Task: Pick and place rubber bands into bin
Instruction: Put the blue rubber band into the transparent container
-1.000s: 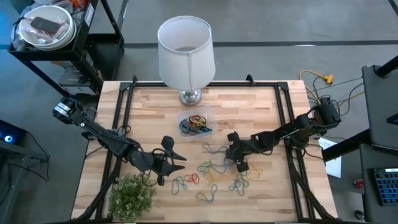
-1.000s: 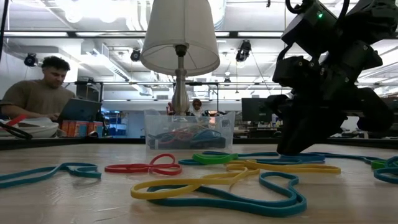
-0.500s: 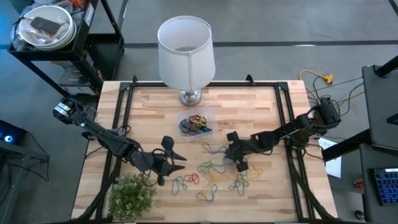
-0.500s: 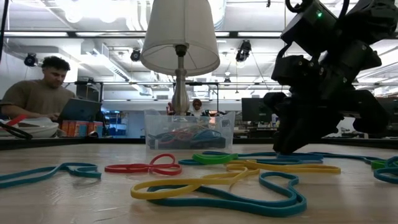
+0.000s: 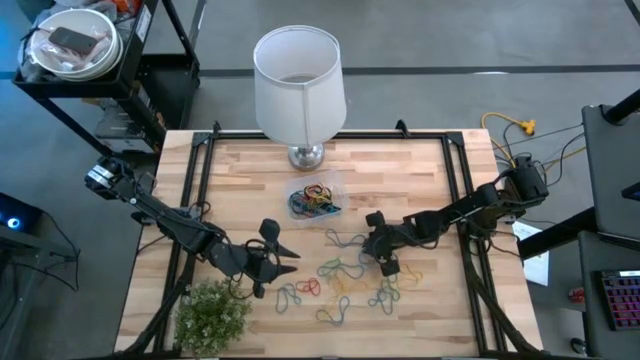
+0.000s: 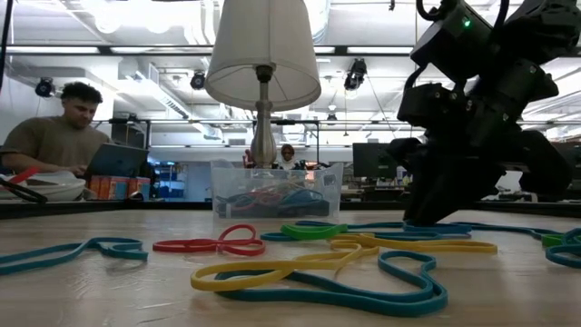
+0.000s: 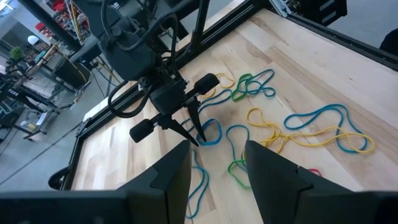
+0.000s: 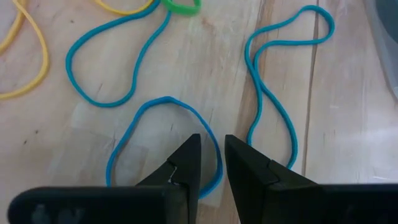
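Now the right hand (image 5: 385, 258) is down among the rubber bands (image 5: 345, 282) scattered over the near half of the table (image 5: 420, 170), its tips low at the wood. In the right wrist view its two fingers (image 8: 186, 163) stand narrowly apart, with the edge of a blue band (image 8: 168, 134) running under and between them; whether the strand is actually pinched I cannot tell, so I would call the hand narrow and set around the band, not yet clearly holding it. The left hand (image 5: 277, 254) waits to the left of the pile, near a small green plant (image 5: 212, 312), its fingers partly open and holding nothing.

The bin (image 5: 316, 200) sits farther back on the table, just in front of the lamp (image 5: 298, 85), and already has a tangle of bands in it. Many loops remain on the table in blue, yellow, green and red.

As a judgement, this is the pick step of one more band, with the job far from done. The next move calls for closing fully on the blue strand, lifting straight up so the floppy loop comes free of its neighbours, then carrying it back over the bin and letting go. The risk is that the thin band slips out or drags another along.
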